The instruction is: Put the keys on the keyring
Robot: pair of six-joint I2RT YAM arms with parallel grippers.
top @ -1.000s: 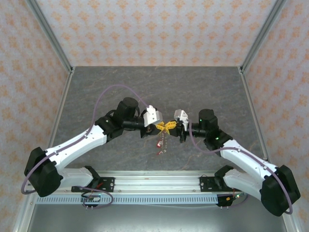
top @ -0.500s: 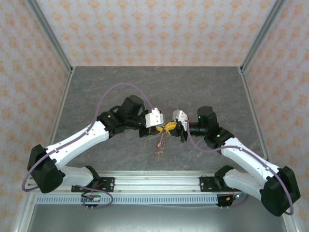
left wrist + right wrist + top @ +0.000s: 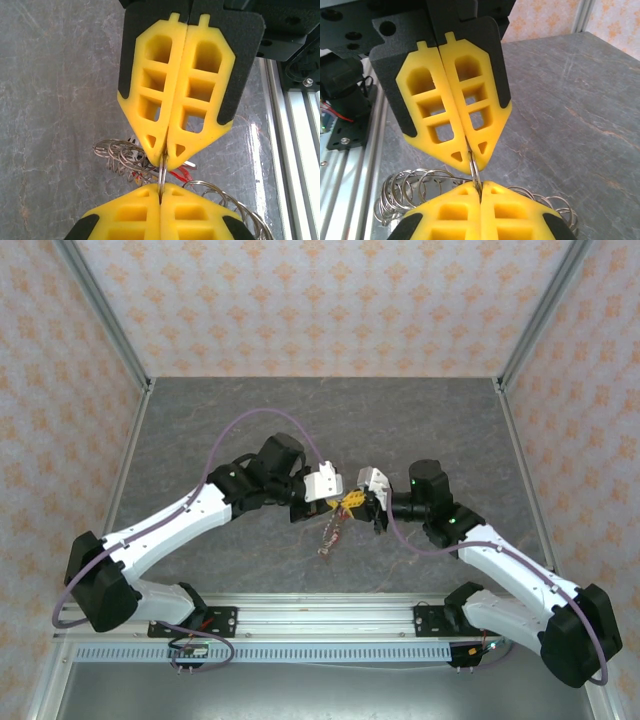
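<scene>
My two grippers meet tip to tip above the middle of the table. In the top view the left gripper (image 3: 340,503) and the right gripper (image 3: 358,505) touch. Both are shut on the same thin edge-on wire of the keyring (image 3: 161,172), seen again between the yellow tips (image 3: 475,170). In its own wrist view the left gripper (image 3: 161,187) is at the bottom edge, and so is the right gripper (image 3: 480,186) in its own. Loops of small silvery rings (image 3: 120,155) fan out on both sides. The keys (image 3: 326,538) dangle below with red tags (image 3: 182,175).
The grey marbled table (image 3: 300,420) is walled by patterned panels. An aluminium rail (image 3: 320,620) with both arm bases runs along the near edge. A purple cable (image 3: 250,422) arcs over the left arm.
My left arm pushed in toward the right gripper and its jaws closed on the ring. The dangling keys swung slightly left and lower. The right gripper barely moved.
</scene>
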